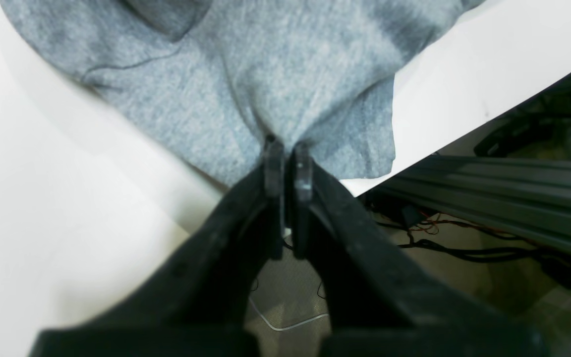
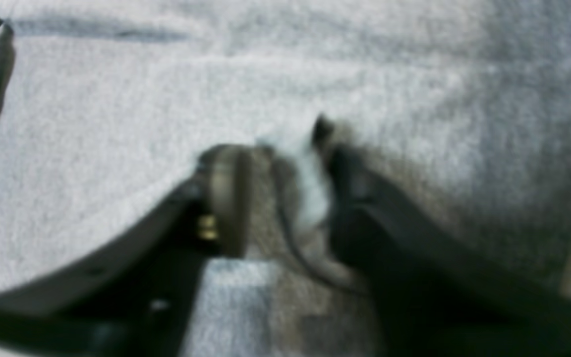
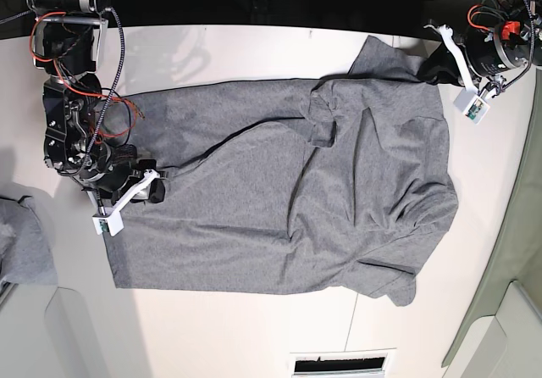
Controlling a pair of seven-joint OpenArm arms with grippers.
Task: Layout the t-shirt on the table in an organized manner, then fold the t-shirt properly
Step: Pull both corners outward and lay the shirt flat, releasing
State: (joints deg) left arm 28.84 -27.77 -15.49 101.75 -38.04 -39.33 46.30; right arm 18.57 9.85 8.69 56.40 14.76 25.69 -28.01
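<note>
The grey t-shirt (image 3: 322, 200) lies spread on the white table (image 3: 237, 336), wrinkled, with one sleeve folded over near its middle. At the shirt's far right corner my left gripper (image 3: 434, 63) is shut on the cloth. The left wrist view shows that gripper (image 1: 288, 144) pinching a gathered tuft of the t-shirt (image 1: 265, 74) close to the table (image 1: 42, 198) edge. My right gripper (image 3: 159, 187) sits at the shirt's left edge. In the blurred right wrist view the right gripper (image 2: 275, 144) has its jaws apart, with a ridge of t-shirt (image 2: 117, 124) cloth between them.
A separate bunch of grey cloth (image 3: 21, 242) lies at the left border of the base view. A vent grille (image 3: 339, 363) sits at the bottom edge. Past the table edge in the left wrist view are a metal rail (image 1: 488, 188) and cables (image 1: 444, 243).
</note>
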